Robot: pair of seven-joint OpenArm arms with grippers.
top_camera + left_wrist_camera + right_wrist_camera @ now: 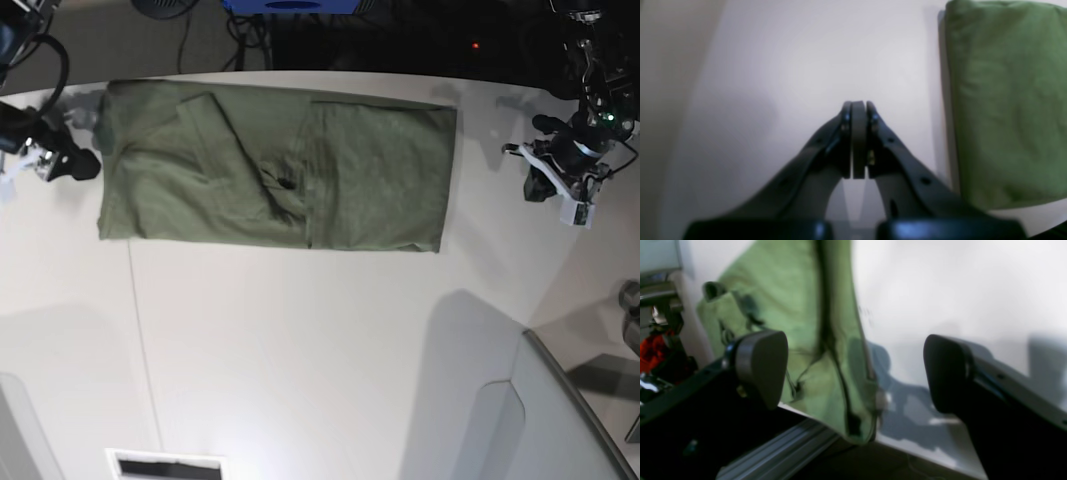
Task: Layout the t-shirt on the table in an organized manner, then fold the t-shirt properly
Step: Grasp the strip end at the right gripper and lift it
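Note:
The olive-green t-shirt (280,165) lies flat on the white table (300,350) as a long folded rectangle near the far edge. My right gripper (75,163) is at the shirt's left end in the base view. In the right wrist view it (853,373) is open, fingers spread wide above the shirt's edge (790,323), gripping nothing. My left gripper (530,165) hovers off the shirt's right end, apart from the cloth. The left wrist view shows it (858,110) shut and empty over bare table, with the shirt (1007,100) to its right.
A grey-white raised panel with a dark rim (560,420) stands at the near right corner. A thin dark seam (140,330) runs down the table's left part. A dark slot (165,465) sits at the near edge. Cables and dark gear lie beyond the far edge.

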